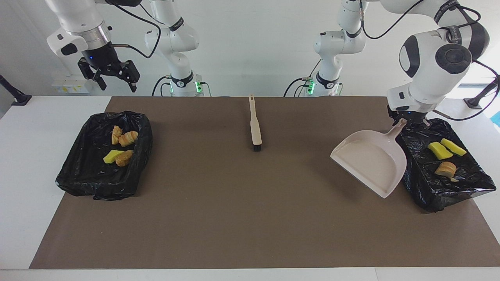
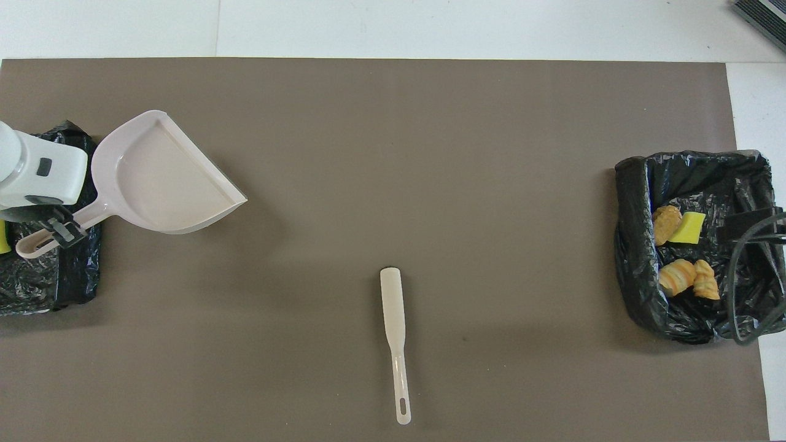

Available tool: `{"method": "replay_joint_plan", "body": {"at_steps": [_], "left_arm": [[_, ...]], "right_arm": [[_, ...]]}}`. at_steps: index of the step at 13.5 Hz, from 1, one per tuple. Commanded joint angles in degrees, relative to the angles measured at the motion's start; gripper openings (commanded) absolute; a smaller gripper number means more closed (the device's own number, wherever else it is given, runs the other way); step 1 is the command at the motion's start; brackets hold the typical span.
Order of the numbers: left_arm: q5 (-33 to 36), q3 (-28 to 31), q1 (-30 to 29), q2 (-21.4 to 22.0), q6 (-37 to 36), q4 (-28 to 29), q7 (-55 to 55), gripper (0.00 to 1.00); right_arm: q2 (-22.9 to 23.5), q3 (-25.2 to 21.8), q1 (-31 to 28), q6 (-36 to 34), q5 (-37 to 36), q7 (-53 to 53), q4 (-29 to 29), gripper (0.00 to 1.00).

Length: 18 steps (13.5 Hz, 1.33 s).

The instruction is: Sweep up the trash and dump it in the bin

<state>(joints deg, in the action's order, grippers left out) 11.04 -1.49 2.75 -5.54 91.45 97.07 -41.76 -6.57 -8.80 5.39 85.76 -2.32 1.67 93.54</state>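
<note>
The beige dustpan (image 1: pixel 369 162) (image 2: pixel 163 175) is empty and hangs low over the brown mat beside the bin (image 1: pixel 420 183) at the left arm's end. My left gripper (image 1: pixel 408 121) (image 2: pixel 61 228) is shut on its handle. That bin holds three pieces of trash: two yellow (image 1: pixel 439 150) and one tan (image 1: pixel 445 168). The other bin (image 1: pixel 78 179) (image 2: pixel 632 258), at the right arm's end, holds several trash pieces (image 1: pixel 125 137) (image 2: pixel 675 276). High above that bin, my right gripper (image 1: pixel 116 82) is open and holds nothing.
The beige brush (image 1: pixel 255 125) (image 2: pixel 393 319) lies on the mat's middle, nearer to the robots, with its handle pointing to them. Both bins are lined with black bags. The brown mat (image 1: pixel 234 214) covers most of the white table.
</note>
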Motion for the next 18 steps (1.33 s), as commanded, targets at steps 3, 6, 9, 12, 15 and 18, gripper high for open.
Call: {"method": "replay_joint_plan", "body": {"at_steps": [3,6,9,12,15,18], "left_arm": [[-6.8,0.9,9.7,-2.6,2.5,0.4,24.0,0.00],[-11.6,0.9,18.2,-6.9,7.8,-0.5,40.5,0.00],[-14.9,0.9,23.3,-15.3,9.2,-7.7,48.4,0.00],[-17.3,0.8,26.9,-20.4,14.2,-11.3,57.9,0.00],[-17.1,1.0,32.7,-29.7,16.7,-20.5,70.0,0.00],[-16.8,1.1,33.1,-29.9,17.6,-21.5,71.3,0.13]], "right_arm": [[-0.6,0.2,-1.4,0.6,2.1,-1.8,1.1,1.00],[-0.6,0.3,-1.2,0.9,1.8,-2.3,1.5,1.00],[-0.6,0.3,-1.3,1.2,0.8,-5.1,1.5,1.00],[-0.7,0.4,-1.2,1.2,0.7,-5.3,1.5,1.00],[-0.7,0.4,-1.3,1.1,0.7,-6.7,1.5,1.00],[-0.7,0.4,-1.5,1.0,0.8,-7.0,1.5,1.00]]}}
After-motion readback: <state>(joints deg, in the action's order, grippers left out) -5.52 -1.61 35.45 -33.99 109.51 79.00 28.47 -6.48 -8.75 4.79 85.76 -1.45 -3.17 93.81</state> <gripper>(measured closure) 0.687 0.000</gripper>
